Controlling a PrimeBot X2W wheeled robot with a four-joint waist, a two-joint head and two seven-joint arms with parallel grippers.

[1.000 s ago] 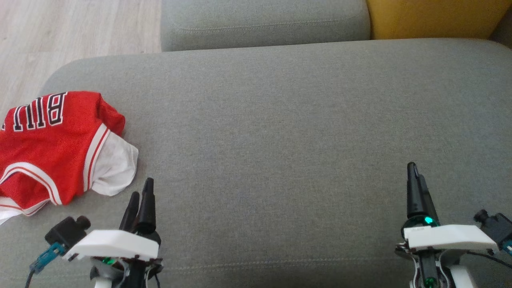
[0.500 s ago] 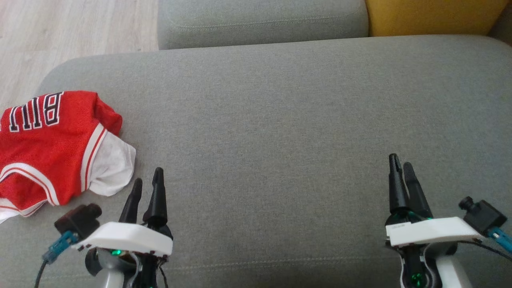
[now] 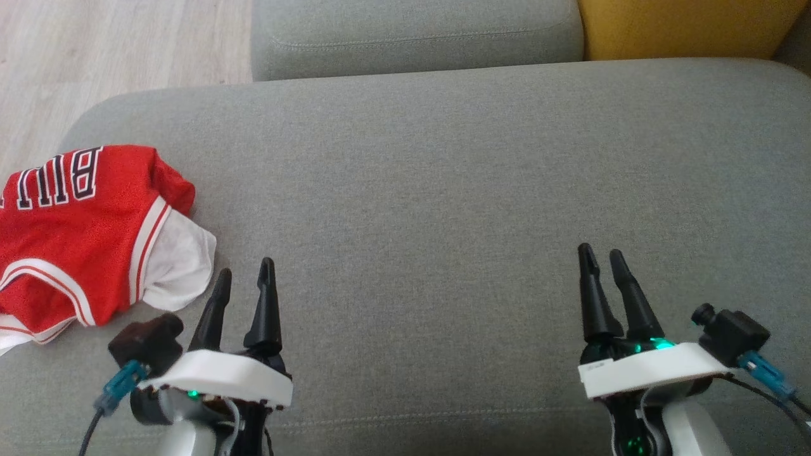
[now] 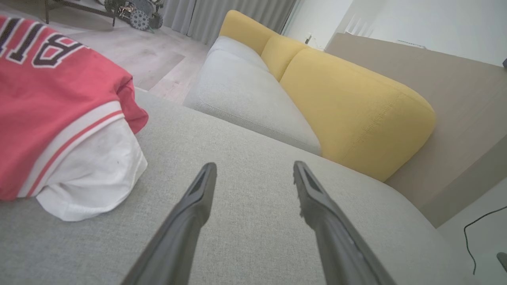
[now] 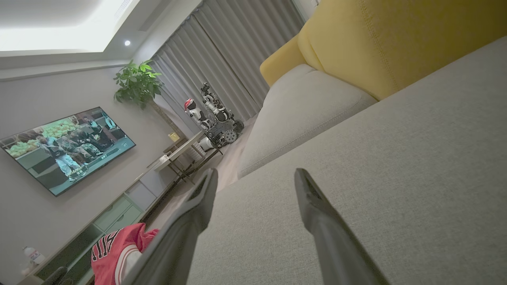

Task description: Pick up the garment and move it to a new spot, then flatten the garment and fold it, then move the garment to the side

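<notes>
The garment [image 3: 82,234] is a red jersey with white trim and black lettering, lying crumpled at the left end of the grey cushion [image 3: 443,190]. The left wrist view has the garment [image 4: 59,118] at its left, and in the right wrist view the garment [image 5: 115,253] sits far off at the lower left. My left gripper [image 3: 244,273] hovers just right of the jersey's white corner, open and empty, its fingers [image 4: 198,194] apart over bare fabric. My right gripper [image 3: 599,259] is open and empty over the cushion's right part, far from the jersey.
A second grey cushion [image 3: 412,35] and a yellow backrest [image 3: 684,25] lie beyond the big cushion. Wooden floor [image 3: 95,50] borders the far left. The right wrist view takes in a wall television [image 5: 63,146], a plant [image 5: 138,83] and another robot [image 5: 210,114].
Both grippers have moved forward and inward over the cushion, the left one still near the jersey's white corner. The garment lies as before.
</notes>
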